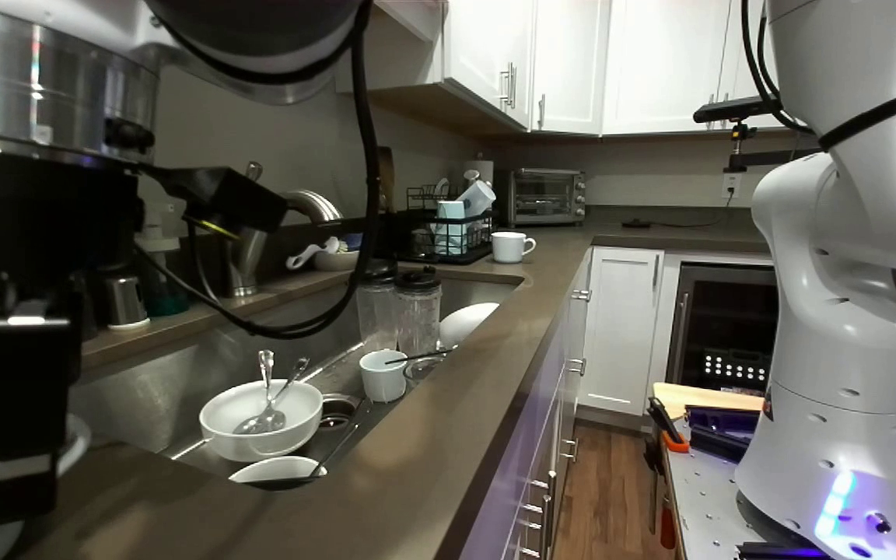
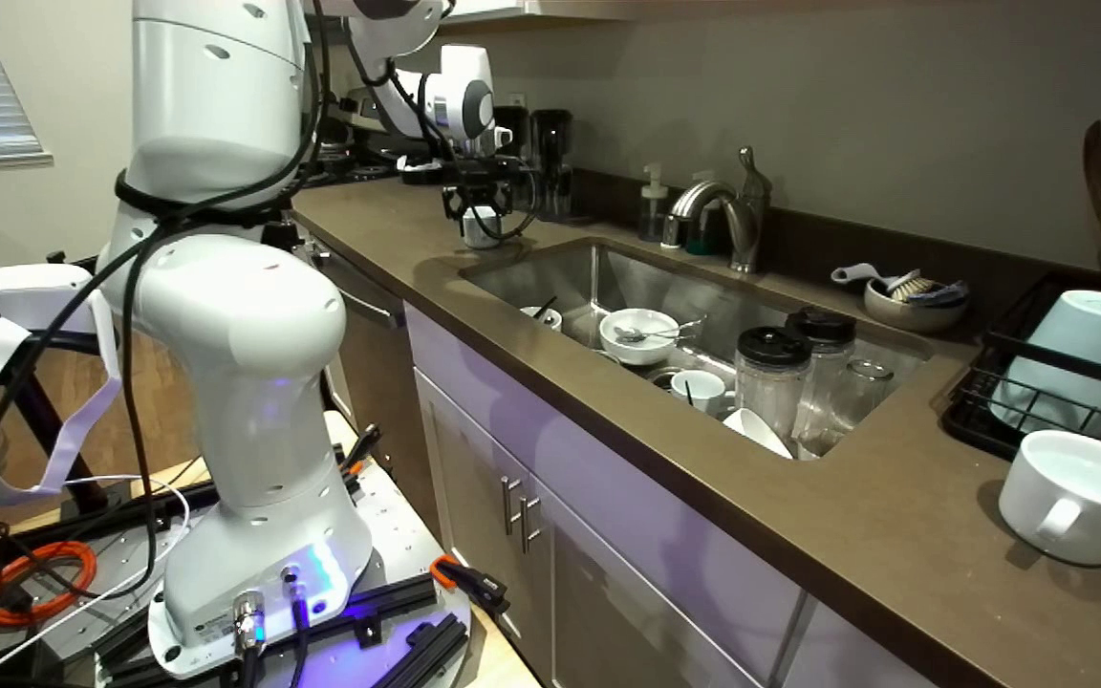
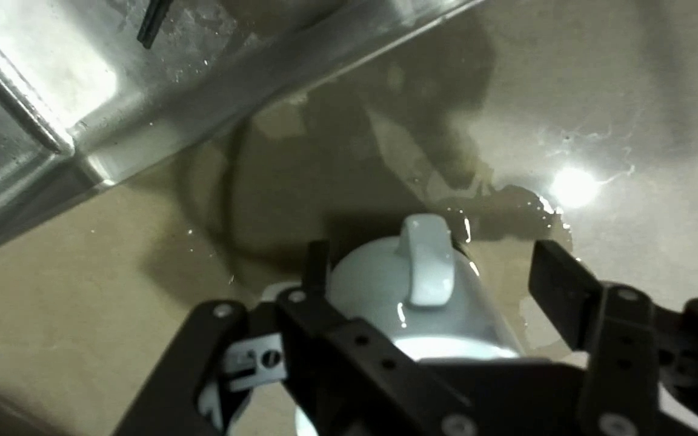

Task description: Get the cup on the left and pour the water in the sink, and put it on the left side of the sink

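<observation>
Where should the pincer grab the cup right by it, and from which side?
Probably around the body of the cup, coming from above, with the pincer closing on opposite walls. In the wrist view the handle juts out in the gap between the open fingers, so squeezing the rounded sides should miss it.

The mug (image 3: pixel 422 324) at the black gripper (image 3: pixel 434 266) is white, like the arm (image 2: pixel 264 382). The countertop (image 2: pixel 847 516) looks brown from here, the sink (image 2: pixel 703 296) silvery grey.
</observation>
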Available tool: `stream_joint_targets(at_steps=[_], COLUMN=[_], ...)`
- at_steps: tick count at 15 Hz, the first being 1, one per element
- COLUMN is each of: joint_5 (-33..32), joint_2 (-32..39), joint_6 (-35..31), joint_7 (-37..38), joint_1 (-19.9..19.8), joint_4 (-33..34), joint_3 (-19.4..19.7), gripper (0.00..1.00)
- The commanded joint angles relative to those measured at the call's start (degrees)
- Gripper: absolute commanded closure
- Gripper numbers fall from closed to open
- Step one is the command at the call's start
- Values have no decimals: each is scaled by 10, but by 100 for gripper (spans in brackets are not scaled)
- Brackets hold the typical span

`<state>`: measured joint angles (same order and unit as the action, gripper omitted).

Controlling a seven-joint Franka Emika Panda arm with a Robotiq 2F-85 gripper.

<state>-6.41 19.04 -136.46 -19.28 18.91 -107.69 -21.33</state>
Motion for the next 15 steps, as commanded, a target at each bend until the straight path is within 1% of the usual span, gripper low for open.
stream_joint_targets(at_steps=[1, 9, 15], joint_5=[-19, -54, -77], joint_2=[-17, -56, -114], joint_6=[31, 59, 48], joint_7=[43, 116, 180], joint_1=[15, 26, 24], joint_4=[-2, -27, -80], joint_3=[16, 32, 35], gripper=[0, 0, 0])
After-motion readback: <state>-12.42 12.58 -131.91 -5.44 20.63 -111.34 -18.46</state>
